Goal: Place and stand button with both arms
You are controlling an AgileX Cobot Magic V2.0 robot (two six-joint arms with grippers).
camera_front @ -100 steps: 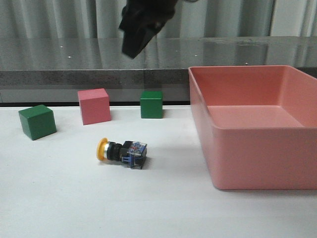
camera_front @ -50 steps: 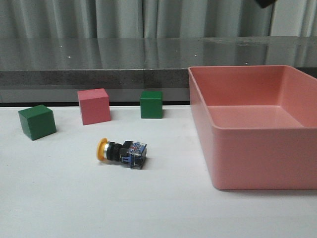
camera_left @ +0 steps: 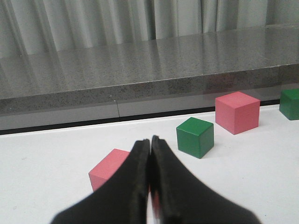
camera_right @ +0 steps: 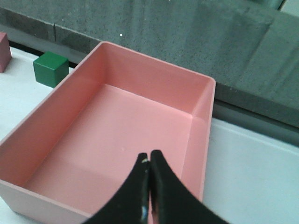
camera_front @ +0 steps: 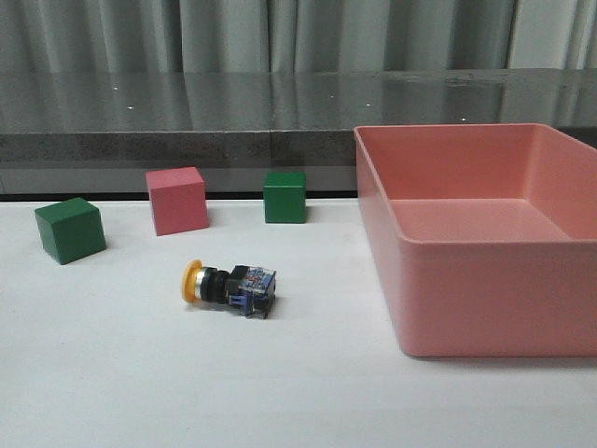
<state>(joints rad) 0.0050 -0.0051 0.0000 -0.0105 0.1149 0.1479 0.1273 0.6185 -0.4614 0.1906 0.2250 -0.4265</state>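
the button lies on its side on the white table, yellow cap pointing toward the robot's left and the clear-and-blue base toward the pink bin, which sits well apart on the right with its hollow showing nothing inside. nothing touches the button — bare table surrounds it. behind it stand three cubes in a loose row: a green cube far left, a pink cube next to it, and a second green cube nearer the bin, all apart from one another and from the button, close to the dark grey ledge at the table's back edge. neither arm appears in the front view. the left wrist view shows the left gripper with its black fingers pressed together, nothing between them, well above the table; past its tips sits another pink cube, partly hidden by the fingers — one the front view does not show — and beyond it a green cube, a pink cube and the edge of another green one. the right wrist view shows the right gripper likewise pressed together and empty, hanging over the pink bin, with a green cube beside the bin's far corner. the button is in neither wrist view.
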